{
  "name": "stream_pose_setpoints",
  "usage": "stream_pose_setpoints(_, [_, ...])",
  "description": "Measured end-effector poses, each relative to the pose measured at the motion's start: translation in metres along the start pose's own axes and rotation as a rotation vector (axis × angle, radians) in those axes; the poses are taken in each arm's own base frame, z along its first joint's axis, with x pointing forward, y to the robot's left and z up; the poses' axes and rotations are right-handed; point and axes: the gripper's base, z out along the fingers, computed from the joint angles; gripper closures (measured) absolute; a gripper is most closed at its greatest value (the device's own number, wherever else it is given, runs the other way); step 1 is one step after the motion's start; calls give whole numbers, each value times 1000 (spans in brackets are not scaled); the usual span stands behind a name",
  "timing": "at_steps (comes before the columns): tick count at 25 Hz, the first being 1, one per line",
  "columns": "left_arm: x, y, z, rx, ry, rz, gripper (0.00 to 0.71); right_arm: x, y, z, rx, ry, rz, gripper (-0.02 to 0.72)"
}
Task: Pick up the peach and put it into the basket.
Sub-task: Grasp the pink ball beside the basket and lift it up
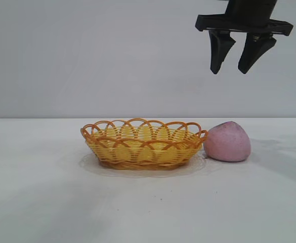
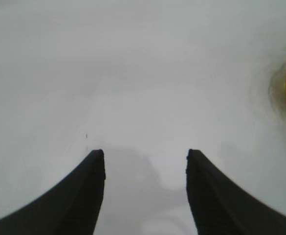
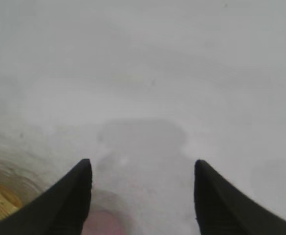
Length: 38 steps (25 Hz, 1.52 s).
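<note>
the right gripper (image 1: 236, 61) hangs high in the exterior view, pointing down, its two black fingers (image 3: 64, 200) spread apart and holding nothing; the left gripper (image 2: 145, 161) likewise has its fingers parted

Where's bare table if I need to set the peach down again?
Bare table spreads left of the basket and across the whole front. It is tight only where the peach sits against the basket's right rim, below the open right gripper.
</note>
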Motion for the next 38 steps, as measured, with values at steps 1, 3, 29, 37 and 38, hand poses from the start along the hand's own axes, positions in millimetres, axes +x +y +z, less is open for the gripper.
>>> stream_pose_setpoints(1, [16,0,-2,8,14,-7,380,0,0,0,0,0,0,315])
stream_pose_setpoints(3, [44,2,-12,20,3,-28,380,0,0,0,0,2,0,315])
stream_pose_setpoints(29, [126,4,-38,94,-302,-55,380,23,4,23,-44,226,-11,315])
stream_pose_setpoints(37, [144,6,-51,103,-449,-57,380,39,9,46,-106,358,-18,315])
stream_pose_setpoints(38, [144,6,-50,102,-447,-54,380,40,9,45,-115,366,-17,315])
